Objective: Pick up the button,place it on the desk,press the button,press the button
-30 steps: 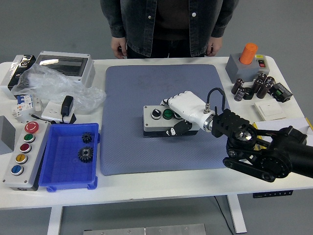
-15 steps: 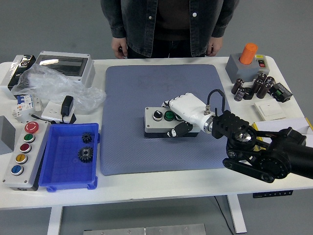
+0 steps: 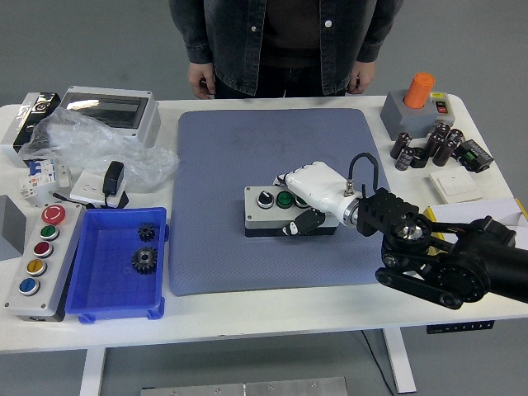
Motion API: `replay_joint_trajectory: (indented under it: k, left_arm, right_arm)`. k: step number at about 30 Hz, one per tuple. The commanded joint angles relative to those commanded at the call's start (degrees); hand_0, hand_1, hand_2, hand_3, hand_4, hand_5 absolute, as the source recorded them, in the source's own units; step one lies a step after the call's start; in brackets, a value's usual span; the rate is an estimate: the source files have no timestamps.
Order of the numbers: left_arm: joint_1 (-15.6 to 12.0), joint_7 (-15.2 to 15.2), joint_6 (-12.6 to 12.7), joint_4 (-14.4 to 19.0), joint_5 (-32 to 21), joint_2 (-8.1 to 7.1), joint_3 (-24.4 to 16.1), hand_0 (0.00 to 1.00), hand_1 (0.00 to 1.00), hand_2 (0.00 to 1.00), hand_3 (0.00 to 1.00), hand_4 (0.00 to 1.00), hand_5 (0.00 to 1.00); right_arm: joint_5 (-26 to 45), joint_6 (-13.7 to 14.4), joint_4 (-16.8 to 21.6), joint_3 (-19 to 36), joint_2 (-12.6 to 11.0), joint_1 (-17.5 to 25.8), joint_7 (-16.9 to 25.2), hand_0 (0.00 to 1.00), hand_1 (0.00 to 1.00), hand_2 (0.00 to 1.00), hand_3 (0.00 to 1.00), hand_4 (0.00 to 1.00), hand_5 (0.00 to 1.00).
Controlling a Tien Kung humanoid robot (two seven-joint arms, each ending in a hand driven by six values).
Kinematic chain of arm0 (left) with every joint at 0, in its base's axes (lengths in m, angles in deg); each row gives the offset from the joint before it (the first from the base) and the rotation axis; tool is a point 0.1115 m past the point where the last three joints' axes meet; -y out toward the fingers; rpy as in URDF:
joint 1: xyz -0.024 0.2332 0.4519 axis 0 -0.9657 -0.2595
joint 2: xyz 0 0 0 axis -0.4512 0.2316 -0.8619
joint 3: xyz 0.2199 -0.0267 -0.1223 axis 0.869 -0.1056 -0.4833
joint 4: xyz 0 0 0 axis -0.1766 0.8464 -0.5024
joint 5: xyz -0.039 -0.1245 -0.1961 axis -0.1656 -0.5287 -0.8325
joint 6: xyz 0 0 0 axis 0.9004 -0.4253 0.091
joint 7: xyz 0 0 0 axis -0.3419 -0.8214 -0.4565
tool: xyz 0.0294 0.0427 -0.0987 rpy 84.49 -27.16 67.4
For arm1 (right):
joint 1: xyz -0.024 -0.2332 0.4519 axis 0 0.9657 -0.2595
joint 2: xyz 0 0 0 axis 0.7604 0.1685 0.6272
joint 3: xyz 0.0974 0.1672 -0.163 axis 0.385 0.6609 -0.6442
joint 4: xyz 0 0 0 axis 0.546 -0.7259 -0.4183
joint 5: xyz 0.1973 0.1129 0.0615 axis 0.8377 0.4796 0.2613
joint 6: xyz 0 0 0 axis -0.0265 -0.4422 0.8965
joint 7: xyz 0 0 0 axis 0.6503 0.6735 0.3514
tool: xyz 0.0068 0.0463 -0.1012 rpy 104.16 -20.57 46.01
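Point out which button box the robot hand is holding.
The small grey two-button box on the blue mat, gripped by the right robot hand; the long five-button box sits untouched at left.

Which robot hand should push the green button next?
The right robot hand. It already grips the grey button box on the blue mat, fingers right beside the green button. No left hand is visible.

floor (image 3: 99, 49): grey | table (image 3: 272, 309): white, metal legs | light: even
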Motion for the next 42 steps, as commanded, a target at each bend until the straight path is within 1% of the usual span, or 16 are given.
replay_joint_trajectory:
  k: [5,6,11,12,17,18,23,24,29,30,35,36,42]
  left_arm:
    - [0.02,0.01,-0.03,0.04,0.11,0.07,-0.04,0.685,0.703,0.633,0.638,0.647,0.343]
    - [0.03,0.01,-0.03,0.04,0.12,0.06,-0.02,0.685,0.703,0.633,0.638,0.646,0.341]
    - [0.04,0.02,-0.05,0.04,0.19,0.0,-0.05,0.685,0.703,0.633,0.638,0.646,0.341]
    - [0.03,0.02,-0.05,0.04,0.19,0.0,-0.05,0.685,0.703,0.634,0.638,0.646,0.341]
    - [0.0,0.0,-0.1,0.03,0.17,0.04,0.02,0.685,0.703,0.634,0.638,0.646,0.341]
    - [0.0,0.0,-0.1,0.02,0.16,0.05,0.02,0.685,0.703,0.633,0.638,0.646,0.342]
    - [0.01,-0.02,-0.15,0.0,0.09,0.06,0.1,0.685,0.703,0.633,0.638,0.646,0.342]
    - [0.0,-0.02,-0.15,0.0,0.11,0.06,0.07,0.685,0.703,0.633,0.636,0.643,0.342]
    - [0.07,-0.02,-0.18,0.02,0.2,-0.01,0.0,0.685,0.703,0.633,0.636,0.643,0.342]
    - [0.1,-0.01,-0.17,0.04,0.29,-0.03,-0.09,0.686,0.703,0.633,0.636,0.64,0.343]
    - [0.11,0.05,-0.13,0.06,0.42,-0.06,-0.18,0.686,0.703,0.633,0.636,0.64,0.343]
    - [0.1,0.06,-0.12,0.05,0.4,-0.05,-0.13,0.685,0.703,0.633,0.634,0.639,0.343]
    - [-0.04,0.16,-0.05,0.02,0.22,0.1,0.14,0.685,0.703,0.633,0.632,0.636,0.345]
  right_arm:
    - [-0.31,-0.56,0.07,0.14,0.0,-0.02,-0.1,0.565,0.634,0.662,0.465,0.645,0.089]
    - [-0.35,-0.67,0.1,0.18,0.01,-0.03,-0.1,0.629,0.648,0.669,0.628,0.709,0.12]
    - [-0.62,-1.13,0.14,0.34,0.05,-0.08,-0.17,0.629,0.648,0.669,0.628,0.709,0.12]
    - [-0.69,-1.2,0.15,0.38,0.05,-0.09,-0.18,0.668,0.664,0.696,0.671,0.741,0.155]
    - [-1.24,-1.54,0.23,0.68,0.11,-0.12,-0.23,0.668,0.664,0.696,0.671,0.741,0.155]
    - [-1.46,-1.64,0.29,0.83,0.11,-0.14,-0.26,0.696,0.681,0.733,0.72,0.81,0.188]
    - [-2.49,-2.0,0.84,1.85,-0.07,-0.24,-0.4,0.696,0.681,0.733,0.72,0.81,0.188]
    - [-2.67,-2.04,0.97,2.04,-0.12,-0.27,-0.42,0.734,0.7,0.779,0.827,0.85,0.185]
    - [-3.41,-2.56,1.4,2.22,-0.18,-0.34,-0.7,0.734,0.7,0.779,0.827,0.85,0.185]
    - [-3.5,-2.71,1.39,2.12,-0.13,-0.32,-0.79,0.75,0.72,0.848,0.926,0.906,0.224]
    - [-3.5,-2.99,1.07,1.7,0.03,-0.17,-1.08,0.75,0.72,0.848,0.926,0.906,0.224]
    - [-3.45,-3.0,1.06,1.69,0.04,-0.16,-1.09,0.758,0.726,0.87,0.964,0.944,0.251]
    - [-2.89,-2.93,0.99,1.89,0.02,-0.17,-1.1,0.765,0.727,0.871,0.954,0.951,0.258]
